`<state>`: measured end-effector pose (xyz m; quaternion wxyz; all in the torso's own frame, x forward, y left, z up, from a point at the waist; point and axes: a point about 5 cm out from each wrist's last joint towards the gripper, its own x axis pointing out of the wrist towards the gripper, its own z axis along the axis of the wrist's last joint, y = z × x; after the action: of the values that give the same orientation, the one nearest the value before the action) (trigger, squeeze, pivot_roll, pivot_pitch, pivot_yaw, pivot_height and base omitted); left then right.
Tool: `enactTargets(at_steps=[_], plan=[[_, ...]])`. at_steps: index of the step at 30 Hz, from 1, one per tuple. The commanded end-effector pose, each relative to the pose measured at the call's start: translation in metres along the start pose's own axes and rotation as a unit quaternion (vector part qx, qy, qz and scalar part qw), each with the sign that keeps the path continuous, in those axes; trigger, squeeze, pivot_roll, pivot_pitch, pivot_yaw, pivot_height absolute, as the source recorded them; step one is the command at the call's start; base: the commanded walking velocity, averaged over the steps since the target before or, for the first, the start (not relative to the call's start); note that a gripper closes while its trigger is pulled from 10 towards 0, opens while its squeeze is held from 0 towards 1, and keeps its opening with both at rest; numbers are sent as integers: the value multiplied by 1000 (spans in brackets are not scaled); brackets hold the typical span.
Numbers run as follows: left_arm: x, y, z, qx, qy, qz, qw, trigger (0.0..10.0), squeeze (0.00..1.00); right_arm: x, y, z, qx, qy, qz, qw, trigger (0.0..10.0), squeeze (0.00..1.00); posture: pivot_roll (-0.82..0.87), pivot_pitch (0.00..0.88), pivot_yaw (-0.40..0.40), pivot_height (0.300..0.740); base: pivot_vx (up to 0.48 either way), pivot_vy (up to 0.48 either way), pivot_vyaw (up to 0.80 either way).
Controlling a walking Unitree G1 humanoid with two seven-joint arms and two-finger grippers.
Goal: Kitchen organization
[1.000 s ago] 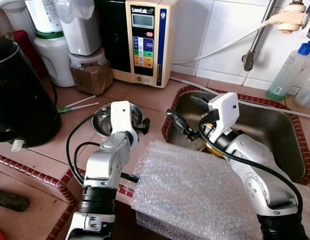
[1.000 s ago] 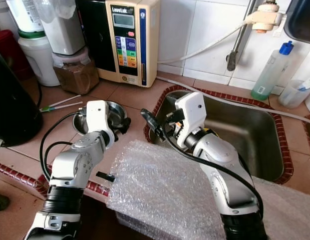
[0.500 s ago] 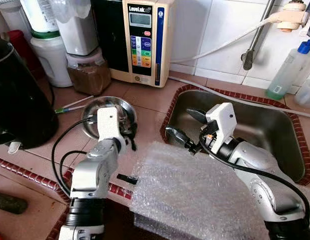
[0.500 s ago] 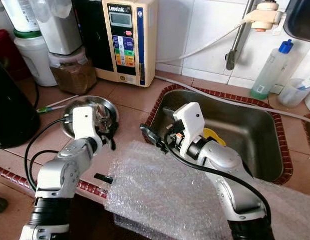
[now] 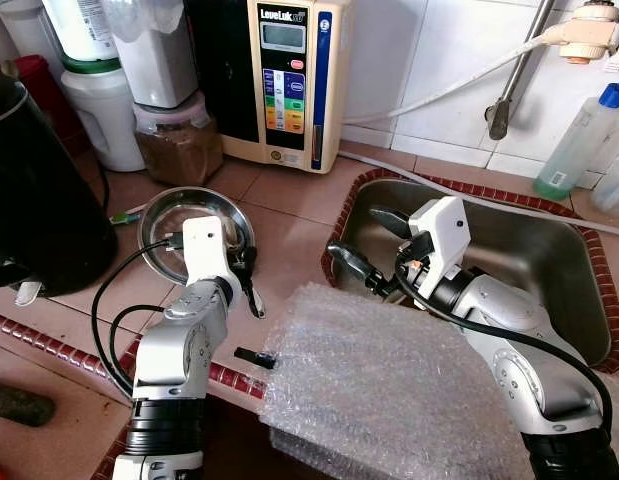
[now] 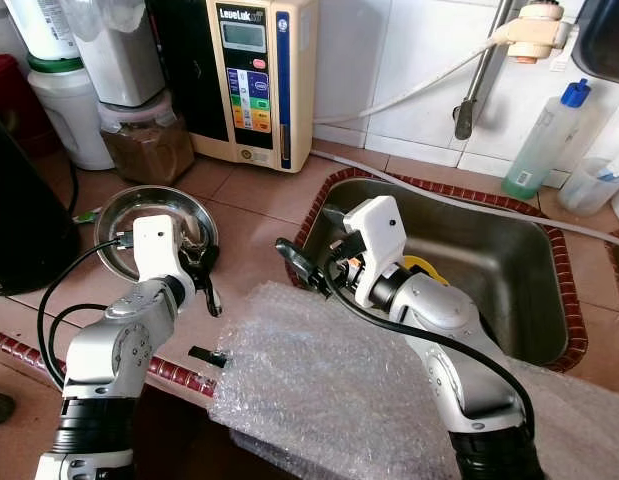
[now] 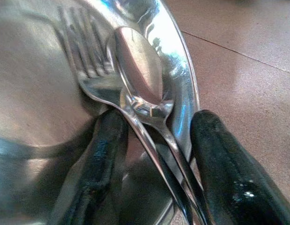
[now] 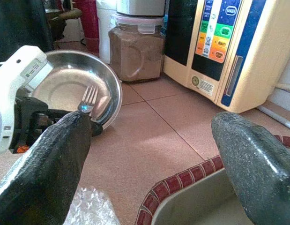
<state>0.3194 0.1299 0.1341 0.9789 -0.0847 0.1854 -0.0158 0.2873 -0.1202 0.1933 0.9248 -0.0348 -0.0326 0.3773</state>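
The fork [image 7: 86, 75] and spoon [image 7: 140, 75] handles lay between the left gripper [image 7: 154, 159]'s parted fingers, over the steel bowl [image 5: 164, 225] rim; right gripper [image 8: 154, 154] gaped empty

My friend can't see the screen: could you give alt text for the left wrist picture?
Two black fingers of the left end effector straddle the handles of a fork and a spoon, whose heads rest in a shiny metal bowl on a reddish tiled counter.

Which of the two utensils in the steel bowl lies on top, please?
The spoon; its bowl overlaps the fork beside it, between the left tool's fingers.
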Motion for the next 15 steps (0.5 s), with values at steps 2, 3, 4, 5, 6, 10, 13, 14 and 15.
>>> enactTargets(at_steps=[2, 3, 4, 5, 6, 10, 13, 14, 15], plan=[[2, 0, -11, -13, 32, -19, 999, 0, 0, -1, -3, 2, -10, -2, -8, 1000, 10000, 0, -72, 59, -5, 740, 0, 0, 0], [2, 0, -11, -13, 32, -19, 999, 0, 0, -1, -3, 2, -10, -2, -8, 1000, 10000, 0, -72, 59, -5, 740, 0, 0, 0], [2, -4, -9, -26, 33, -42, 998, 0, 0, -1, -4, 3, -15, -2, -7, 1000, 10000, 0, -72, 59, -6, 740, 0, 0, 0], [2, -4, -9, -26, 33, -42, 998, 0, 0, -1, -4, 3, -15, -2, -7, 1000, 10000, 0, -72, 59, -6, 740, 0, 0, 0], [2, -6, -8, -28, 31, -54, 998, 0, 0, -1, -4, 3, -17, -2, -7, 1000, 10000, 0, -71, 58, -7, 740, 0, 0, 0], [2, -6, 1, -33, 14, -67, 997, 0, 0, 0, -5, 4, -19, -2, -7, 1000, 10000, 0, -71, 57, -10, 740, 0, 0, 0], [1, -5, 13, -40, -14, -73, 996, 0, 0, 0, -6, 5, -21, -2, -8, 1000, 10000, 0, -69, 55, -12, 740, 0, 0, 0], [1, -5, 14, -37, -14, -76, 996, 0, 0, 0, -6, 5, -22, -2, -8, 1000, 10000, 0, -69, 55, -12, 740, 0, 0, 0], [0, -5, 18, -41, -21, -82, 996, 0, 0, 0, -6, 5, -22, -2, -8, 1000, 10000, 0, -68, 54, -12, 740, 0, 0, 0]])
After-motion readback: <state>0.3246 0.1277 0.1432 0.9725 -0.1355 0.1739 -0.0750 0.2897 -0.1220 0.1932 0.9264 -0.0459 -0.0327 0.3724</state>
